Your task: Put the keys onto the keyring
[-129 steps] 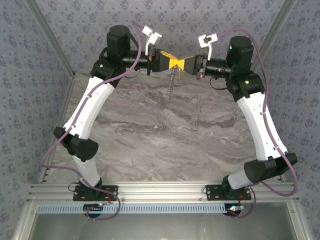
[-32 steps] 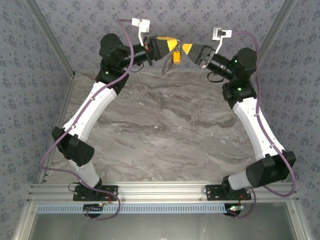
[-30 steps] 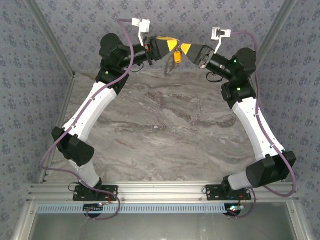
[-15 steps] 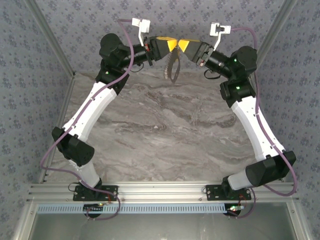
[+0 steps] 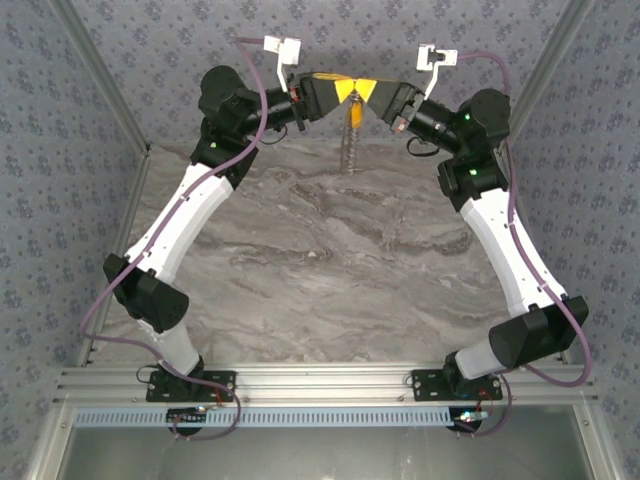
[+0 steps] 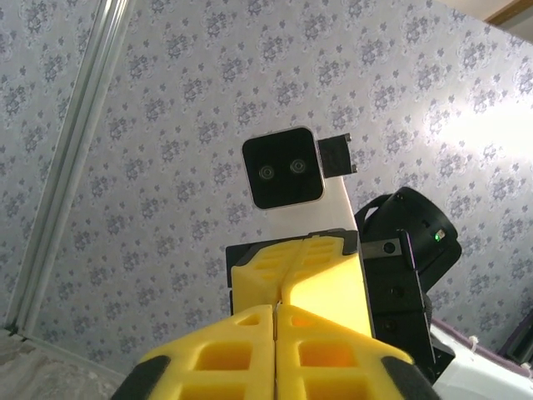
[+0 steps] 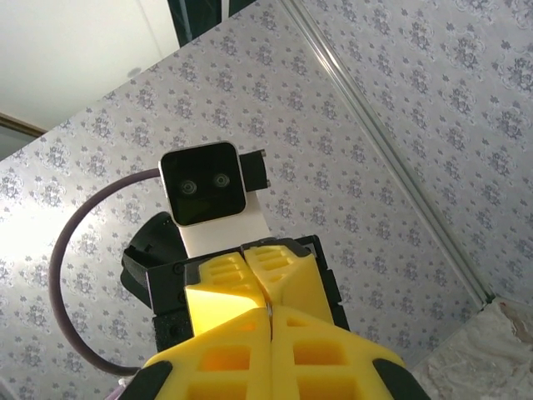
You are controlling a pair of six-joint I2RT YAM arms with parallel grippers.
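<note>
Above the marble table (image 5: 320, 260), the keyring (image 5: 349, 145) dangles at upper centre, the keys (image 5: 352, 116) near its top; my left gripper (image 5: 343, 90) and right gripper (image 5: 363, 90) meet tip to tip, both clenched, apparently hanging it free for threading

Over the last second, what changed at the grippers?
The right gripper moved left and shut, so its tips now meet those of the left gripper; a second ago there was a gap. The keyring went from slanted to hanging straight down under the meeting point. I can't tell which gripper grips it. The left arm stayed put, its gripper shut.
</note>
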